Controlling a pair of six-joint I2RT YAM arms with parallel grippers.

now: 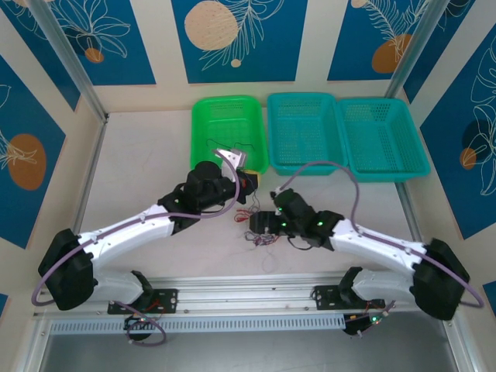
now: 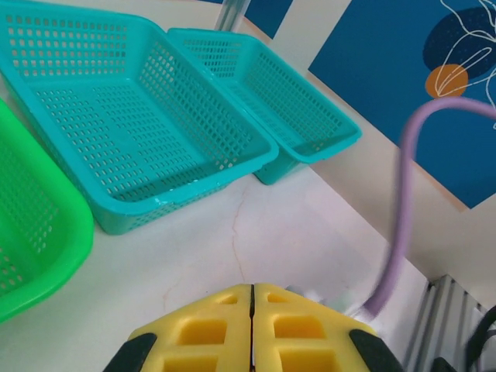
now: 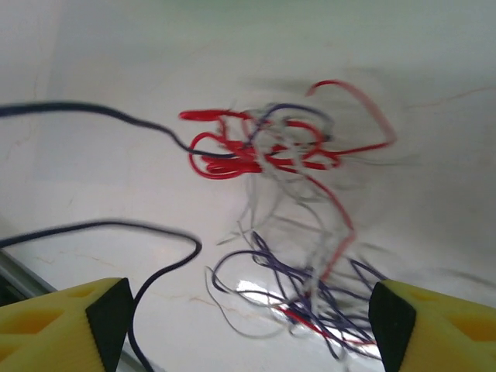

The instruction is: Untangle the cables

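Yellow fingers [image 3: 54,325] of the right claw [image 3: 248,314] are held wide above the cables [image 3: 271,155]; the left claw [image 2: 253,298] is closed. Several cables could be pinched together and pulled tighter.

A green basket [image 1: 225,124], a teal basket [image 1: 302,132] and another teal basket [image 1: 385,138] line the counter's [image 1: 139,178] back. The teal pair touch.
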